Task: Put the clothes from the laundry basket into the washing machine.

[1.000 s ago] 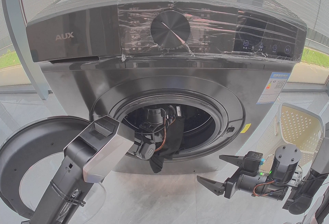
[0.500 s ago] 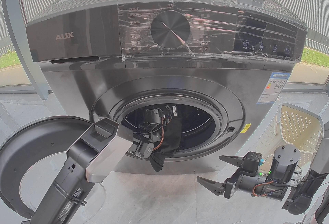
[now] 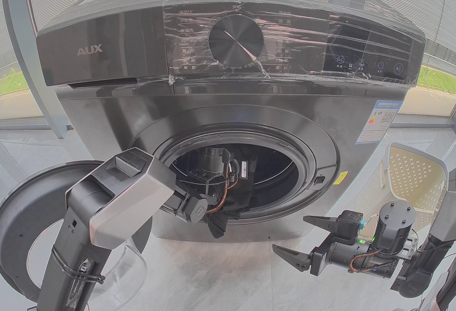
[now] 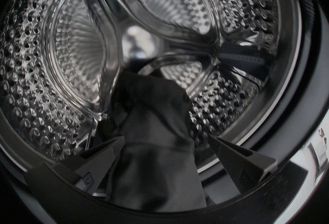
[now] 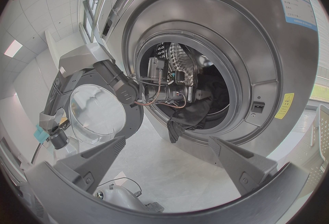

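The left arm (image 3: 123,193) and a dark garment (image 3: 217,226) over the rim block the mouth of the washing machine (image 3: 285,112) from 6 to 10 o'clock; from 1 to 4 o'clock it is free. The swung-out door (image 3: 23,217) bars the 9 o'clock approach.

A pale, glossy floor (image 3: 228,274) carries a dark grey front-loading washing machine (image 3: 228,103), its round door (image 3: 19,212) swung open to the robot's left. Just beside the machine, on the robot's right, a cream perforated laundry basket (image 3: 417,176) stands on the same floor.
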`<state>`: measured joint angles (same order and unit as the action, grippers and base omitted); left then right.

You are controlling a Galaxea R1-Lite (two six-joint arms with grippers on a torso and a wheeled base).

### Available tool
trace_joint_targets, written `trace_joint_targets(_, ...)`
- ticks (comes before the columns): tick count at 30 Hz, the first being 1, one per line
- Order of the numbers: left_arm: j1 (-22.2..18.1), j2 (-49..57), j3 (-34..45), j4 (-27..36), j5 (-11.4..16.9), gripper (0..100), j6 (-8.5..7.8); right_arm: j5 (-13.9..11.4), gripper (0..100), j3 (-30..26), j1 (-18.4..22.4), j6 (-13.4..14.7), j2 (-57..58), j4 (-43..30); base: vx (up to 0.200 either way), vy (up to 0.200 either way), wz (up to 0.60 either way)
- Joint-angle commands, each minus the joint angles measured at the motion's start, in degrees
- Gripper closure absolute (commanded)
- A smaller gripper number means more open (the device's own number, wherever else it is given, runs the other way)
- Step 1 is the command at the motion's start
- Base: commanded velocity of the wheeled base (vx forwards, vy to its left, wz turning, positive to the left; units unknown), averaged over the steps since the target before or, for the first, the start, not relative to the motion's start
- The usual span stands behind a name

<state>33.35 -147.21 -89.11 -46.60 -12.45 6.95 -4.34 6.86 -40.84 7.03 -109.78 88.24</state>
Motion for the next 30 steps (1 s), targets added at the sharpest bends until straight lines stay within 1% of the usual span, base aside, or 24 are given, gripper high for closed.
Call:
trace_joint_targets(1,1.2,4.5,6.8,0.8,2.6,0,-0.01,0.0,0,0.0,0.1,0.0,-0.1,0.0,0.0,0.0,0.0)
trace_joint_targets(5,1.8,4.6,12.2,0.7,3.8,0,-0.44,-0.1,0,0.1,0.3,0.0,-0.1,0.0,0.0,0.0,0.0)
trace_joint_targets(7,1.6,4.3,14.4,0.2,4.4,0,-1.94,-0.1,0,0.1,0.2,-0.1,-0.1,0.0,0.0,0.0,0.0)
trace_joint_targets(9,1.5,4.0,15.5,0.1,4.5,0,-2.64,-0.1,0,0.1,0.0,-0.1,-0.1,0.0,0.0,0.0,0.0)
trace_joint_targets(18,1.4,1.6,15.6,-0.6,4.1,0,-2.91,-0.1,0,0.1,-0.2,0.0,-0.1,0.0,0.0,0.0,0.0)
trace_joint_targets(19,1.3,1.3,15.6,-0.8,4.0,100,-2.99,-0.1,0,0.1,-0.2,0.0,-0.1,0.0,0.0,0.0,0.0)
trace_joint_targets(23,1.3,0.5,15.5,-1.5,3.9,100,-2.99,-0.1,0,0.2,-0.2,0.0,-0.1,0.0,0.0,0.0,0.0)
trace_joint_targets(25,1.3,0.3,15.4,-1.8,3.8,100,-3.26,-0.1,0,0.3,-0.3,0.0,-0.1,0.0,0.0,0.0,0.0)
trace_joint_targets(30,1.0,0.3,14.9,-3.7,3.8,100,-2.99,-0.1,0,0.5,-0.3,0.0,0.1,0.0,0.0,0.0,0.0)
